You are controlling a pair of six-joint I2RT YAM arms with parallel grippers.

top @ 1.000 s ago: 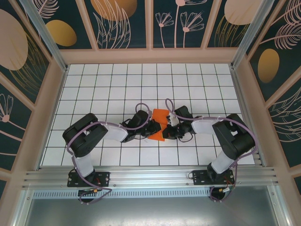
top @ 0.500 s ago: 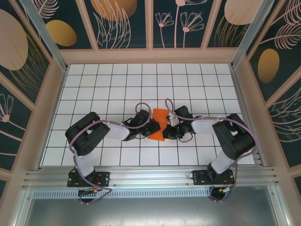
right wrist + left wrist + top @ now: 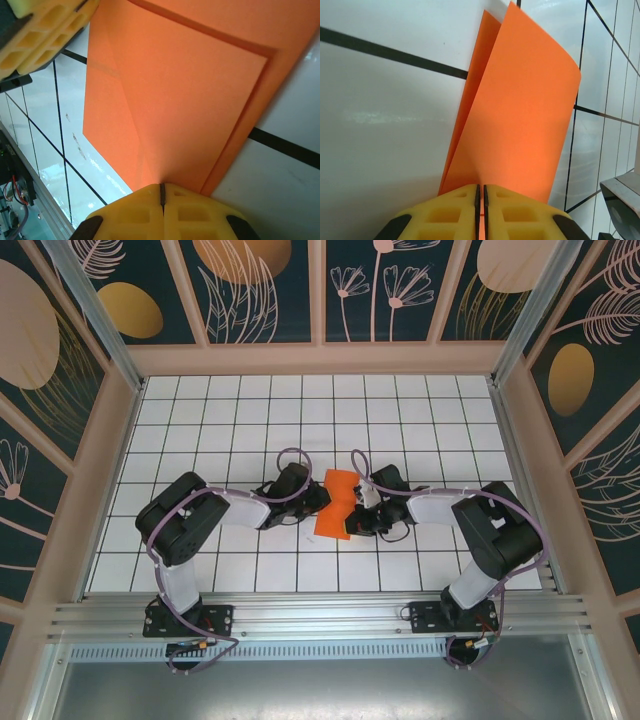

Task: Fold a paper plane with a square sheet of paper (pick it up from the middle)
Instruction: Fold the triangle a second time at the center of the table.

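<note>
I see the square sheet of paper (image 3: pixel 338 502), folded double, at the centre of the overhead frame above the tiled table (image 3: pixel 250 420); the left gripper (image 3: pixel 480 192) has its pads slightly open at the sheet's left edge; the right gripper (image 3: pixel 161 192) is clamped tight on the right edge.

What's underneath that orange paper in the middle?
Under the thin bright orange folded sheet of paper lies the white table with dark grid lines. The tiles directly beneath are covered by the sheet's own layers.

The orange sheet (image 3: pixel 190 100) runs off the right wrist view's top edge.
</note>
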